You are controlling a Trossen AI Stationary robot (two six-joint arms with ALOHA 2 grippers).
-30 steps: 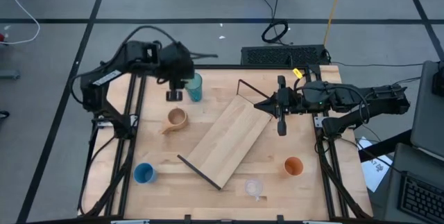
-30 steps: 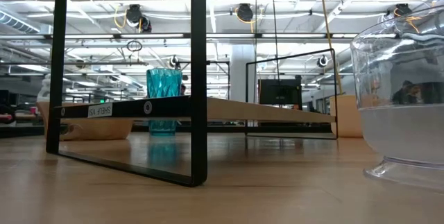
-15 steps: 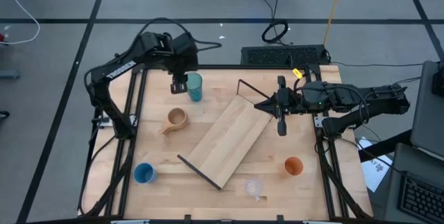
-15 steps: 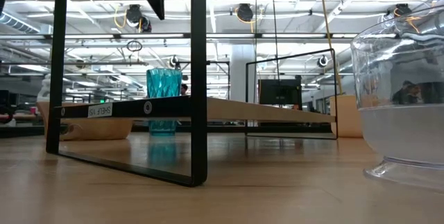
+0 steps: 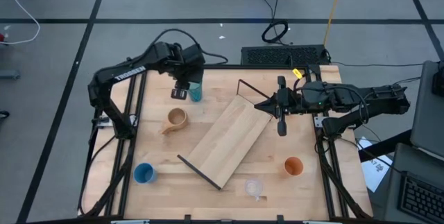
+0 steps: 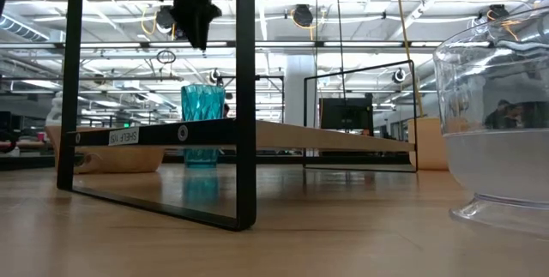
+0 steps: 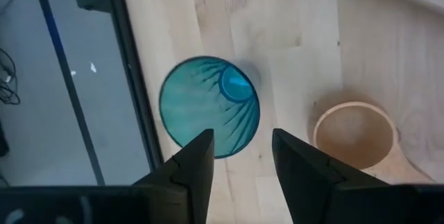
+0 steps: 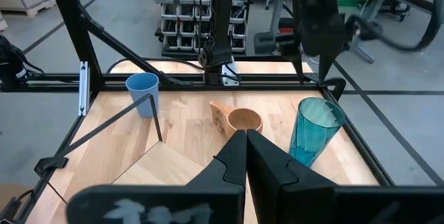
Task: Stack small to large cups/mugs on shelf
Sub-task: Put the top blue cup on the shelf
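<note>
Since a second ago we have swung our left gripper (image 5: 182, 89) from the left side of the teal tumbler (image 5: 195, 88) to a spot right above it, at the far left of the surface (image 5: 159, 158); nothing else has moved. As for progress, we judge the task barely begun: the shelf (image 5: 229, 139) lies at a slant across the middle of the surface with nothing on its board, and every vessel we can see stands apart from the others. The tan mug (image 5: 177, 119) sits just near of the tumbler, the blue cup (image 5: 143, 173) is at the near left, the clear cup (image 5: 254, 186) is at the near edge just right of the shelf's end, and one orange cup (image 5: 294, 166) stands at the near right; we find no second orange one. All the nesting and placing is left to do. Our left jaws stand apart with a moderate gap and hold nothing; in the left wrist view the tumbler's open mouth shows directly beyond the fingertips (image 7: 202, 149), not touching them. Our right gripper (image 5: 280, 120) waits over the far right end of the shelf, its jaws pressed together and empty.
</note>
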